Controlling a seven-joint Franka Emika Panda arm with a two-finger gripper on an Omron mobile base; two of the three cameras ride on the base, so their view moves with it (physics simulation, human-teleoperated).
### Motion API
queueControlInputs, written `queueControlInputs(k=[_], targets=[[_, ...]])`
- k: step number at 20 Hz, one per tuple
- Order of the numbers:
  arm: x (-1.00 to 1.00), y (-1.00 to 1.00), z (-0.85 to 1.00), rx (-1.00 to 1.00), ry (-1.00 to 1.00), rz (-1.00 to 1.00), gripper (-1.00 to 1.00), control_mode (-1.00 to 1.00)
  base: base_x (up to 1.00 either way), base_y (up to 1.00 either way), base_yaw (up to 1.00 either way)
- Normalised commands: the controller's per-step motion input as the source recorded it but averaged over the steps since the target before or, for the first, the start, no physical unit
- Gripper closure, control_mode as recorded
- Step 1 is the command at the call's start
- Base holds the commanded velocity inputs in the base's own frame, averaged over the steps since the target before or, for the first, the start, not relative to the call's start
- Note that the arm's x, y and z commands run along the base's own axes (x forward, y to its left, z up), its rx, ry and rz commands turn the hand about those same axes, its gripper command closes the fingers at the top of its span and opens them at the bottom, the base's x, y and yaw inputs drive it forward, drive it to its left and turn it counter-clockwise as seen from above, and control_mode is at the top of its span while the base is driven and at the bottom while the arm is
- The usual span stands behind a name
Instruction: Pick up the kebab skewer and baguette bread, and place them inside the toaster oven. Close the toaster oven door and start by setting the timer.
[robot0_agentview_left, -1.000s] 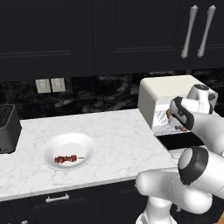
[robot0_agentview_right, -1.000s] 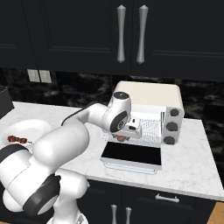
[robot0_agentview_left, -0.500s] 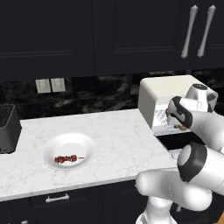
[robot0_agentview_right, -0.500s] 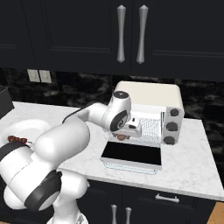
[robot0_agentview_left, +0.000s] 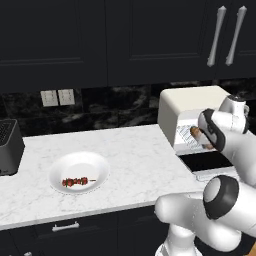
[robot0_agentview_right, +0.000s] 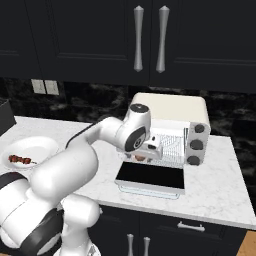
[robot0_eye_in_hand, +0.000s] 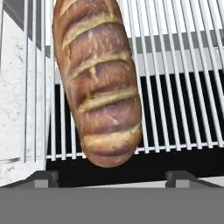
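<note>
- Now the baguette bread (robot0_eye_in_hand: 98, 83) lies on the wire rack (robot0_eye_in_hand: 175, 87) of the toaster oven (robot0_agentview_right: 172, 112), which stands at the right end of the table (robot0_agentview_left: 125, 155). Its near end pokes just past the rack's front edge.
- In the hand view the gripper (robot0_eye_in_hand: 111, 177) has its jaws spread wide. The two dark tips stand apart on either side of the loaf's near end, with nothing pinched between them.
- In the right base view the gripper sits at the oven mouth, above the toaster oven door (robot0_agentview_right: 150, 176), which hangs open and flat.
- The kebab skewer (robot0_agentview_left: 76, 181) rests on a white plate (robot0_agentview_left: 95, 165) near the table's front edge, left of the middle and well apart from the oven.
- Risk: the overhanging loaf end may foul the door when it is swung up. The door would then stop short or knock the bread askew.
- Risk: pulling the hand straight back could catch a fingertip on the crust and drag the loaf forward off the rack.
- Risk: the skewer is thin and lies low in the plate, so a grasp there may slip or tip the plate's rim.
</note>
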Motion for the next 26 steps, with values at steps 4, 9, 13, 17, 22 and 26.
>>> queueControlInputs(k=[4,9,13,17,22,26], targets=[[-0.83,0.24,0.56,-0.05,-0.12,0.0,-1.0,-1.0,0.0,0.0,0.0],[-0.97,0.87,0.39,-0.08,-0.04,0.0,-1.0,-1.0,0.0,0.0,0.0],[-0.97,1.0,0.06,-0.12,0.0,0.15,-1.0,-1.0,0.0,0.0,0.0],[-0.33,1.0,0.06,-0.09,0.01,0.28,-1.0,-1.0,0.0,0.0,0.0],[0.05,1.0,0.14,0.0,0.09,0.36,-1.0,-1.0,0.0,0.0,0.0],[0.27,1.0,0.04,0.0,0.06,0.35,-1.0,-1.0,0.0,0.0,0.0]])
